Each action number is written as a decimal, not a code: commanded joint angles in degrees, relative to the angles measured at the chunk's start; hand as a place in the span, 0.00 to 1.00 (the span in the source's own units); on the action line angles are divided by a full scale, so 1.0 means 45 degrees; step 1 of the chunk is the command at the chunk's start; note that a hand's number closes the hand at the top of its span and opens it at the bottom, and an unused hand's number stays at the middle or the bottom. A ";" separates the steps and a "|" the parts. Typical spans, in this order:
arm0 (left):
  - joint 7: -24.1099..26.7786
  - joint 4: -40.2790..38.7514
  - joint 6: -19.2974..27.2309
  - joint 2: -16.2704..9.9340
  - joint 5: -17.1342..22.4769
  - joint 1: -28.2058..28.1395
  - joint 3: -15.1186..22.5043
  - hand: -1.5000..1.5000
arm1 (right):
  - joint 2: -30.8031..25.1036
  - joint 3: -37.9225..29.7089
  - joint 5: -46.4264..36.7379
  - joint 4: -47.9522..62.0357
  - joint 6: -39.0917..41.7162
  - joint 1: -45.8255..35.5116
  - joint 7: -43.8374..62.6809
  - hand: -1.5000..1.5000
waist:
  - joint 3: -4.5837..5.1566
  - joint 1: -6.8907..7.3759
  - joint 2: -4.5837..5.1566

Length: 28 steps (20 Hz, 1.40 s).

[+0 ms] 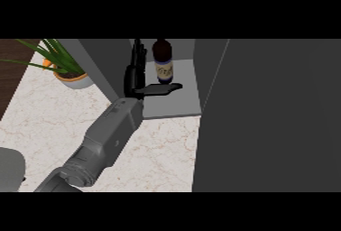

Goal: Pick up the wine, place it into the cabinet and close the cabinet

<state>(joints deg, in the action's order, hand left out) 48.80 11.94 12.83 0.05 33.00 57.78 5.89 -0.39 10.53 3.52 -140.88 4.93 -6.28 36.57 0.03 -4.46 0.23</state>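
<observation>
Now the wine (163, 58) stands upright deep on the cabinet (174, 107) shelf; the left hand (141, 81) beside it has straight fingers (135, 58), thumb out, ready to retreat.

Light falls soft and even on the pale marbled stone counter (160, 149), the brightest surface here, with no glare on it. Right of the counter the large dark grey cabinet door (273, 113) reads flat and dim. Above the counter, the grey cabinet interior (180, 97) lies shaded, its dark glass wine bottle (163, 61) dull.
</observation>
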 commanded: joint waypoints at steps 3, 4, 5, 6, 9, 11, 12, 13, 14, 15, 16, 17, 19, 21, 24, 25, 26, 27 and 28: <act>-0.0091 0.2352 0.0887 -0.0012 0.1463 -0.2362 0.2475 0.00 | 0.0037 0.0098 -0.0166 -0.0232 -0.0304 -0.0338 0.0433 0.00 | 0.0004 0.0365 -0.0111; -0.0348 0.3110 0.1221 -0.0012 0.1973 -0.2778 0.2959 0.00 | -0.0123 -0.0185 0.0156 -0.0038 0.0231 0.0798 -0.0662 0.00 | -0.0013 0.0305 -0.0124; -0.1258 0.3925 0.1745 -0.0012 0.2030 -0.2622 0.3455 0.00 | 0.0062 -0.0069 0.0009 -0.0921 -0.0503 0.0078 0.0801 0.00 | -0.0003 0.0538 -0.0193; -0.1142 0.4370 0.2097 -0.0012 0.2331 -0.3048 0.4110 0.00 | -0.0394 -0.0526 0.0429 -0.1484 -0.0142 0.0260 0.0905 0.00 | -0.0003 0.0445 -0.0131; -0.1557 0.6719 0.3484 -0.0012 0.2328 -0.4381 0.5219 0.00 | -0.0398 -0.0500 0.0140 -0.1323 0.0033 0.1253 0.0048 0.00 | -0.0018 0.0871 -0.0180; -0.1110 0.7907 0.4678 -0.0012 0.2610 -0.5122 0.6435 0.00 | -0.0572 -0.1339 0.0741 -0.1074 -0.0217 -0.0026 0.0797 0.00 | -0.0008 0.0814 -0.0123; -0.1011 0.8688 0.4988 -0.0012 0.2556 -0.5598 0.6860 0.00 | -0.0373 -0.0818 -0.0009 -0.0898 -0.0563 -0.0529 0.1140 0.00 | 0.0000 0.0903 -0.0125; -0.1203 0.9362 0.5161 -0.0012 0.2398 -0.6288 0.7306 0.00 | -0.0121 -0.0032 -0.0417 -0.1181 -0.0061 0.1529 -0.0350 0.00 | -0.0016 0.0910 -0.0158; -0.1366 0.9042 0.5026 -0.0012 0.2071 -0.5749 0.6841 0.00 | 0.0014 -0.0072 -0.0506 -0.1168 -0.0476 0.0914 0.0067 0.00 | -0.0006 0.0909 -0.0086; -0.1171 1.0494 0.5508 -0.0012 0.1884 -0.7100 0.7631 0.00 | -0.0229 -0.0308 -0.0273 -0.0878 -0.0243 0.0750 0.0007 0.00 | -0.0011 0.1051 -0.0138; -0.1595 1.0753 0.5845 -0.0012 0.1798 -0.6400 0.7541 0.00 | -0.0531 -0.1226 0.0540 -0.0800 -0.0167 0.0255 0.0316 0.00 | -0.0010 0.0985 -0.0096; -0.2012 1.1820 0.5965 -0.0059 0.1311 -0.7351 0.7577 0.00 | -0.0406 -0.0701 0.0074 -0.1131 -0.0101 0.0993 0.0071 0.00 | -0.0014 0.1095 -0.0137; -0.2834 1.3202 0.6199 -0.0603 0.1221 -0.7412 0.7517 0.00 | -0.0196 -0.0290 -0.0205 -0.1201 0.0099 0.1775 -0.0610 0.00 | -0.0016 0.1064 -0.0135; -0.2718 1.4543 0.6678 -0.0639 0.0725 -0.8835 0.8384 0.00 | -0.0404 -0.0614 0.0053 -0.0968 -0.0053 0.1097 -0.0043 0.00 | -0.0013 0.1098 -0.0126; -0.2718 1.5200 0.6670 -0.1298 0.0303 -0.9549 0.8000 0.00 | -0.0799 -0.1574 0.0994 -0.1568 0.0127 0.1066 0.0383 0.00 | -0.0012 0.1015 -0.0091; -0.2496 1.5928 0.7297 -0.1123 -0.0054 -1.0463 0.8680 0.00 | -0.0350 -0.0977 0.0211 -0.0753 -0.0242 0.0508 0.0090 0.00 | -0.0009 0.1079 -0.0094; -0.3179 1.7196 0.7774 -0.2006 -0.0115 -1.0703 0.8822 0.00 | -0.0513 -0.0770 0.0262 -0.1485 0.0000 0.1015 0.0268 0.00 | -0.0015 0.1113 -0.0136; -0.3600 1.7392 0.7619 -0.2195 -0.0129 -1.0552 0.8459 0.00 | -0.0635 -0.1102 0.0516 -0.1498 -0.0049 0.0659 0.0566 0.00 | -0.0011 0.1056 -0.0103; -0.3551 1.7666 0.7882 -0.2072 -0.0395 -1.0920 0.8623 0.00 | -0.0483 -0.0966 0.0409 -0.1501 -0.0013 0.1136 0.0207 0.00 | -0.0012 0.1027 -0.0096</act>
<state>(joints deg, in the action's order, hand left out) 35.23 83.42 44.49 -6.69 33.83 13.29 43.34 -2.37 6.86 2.18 -142.28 4.55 -3.33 36.05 -0.02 0.28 -0.26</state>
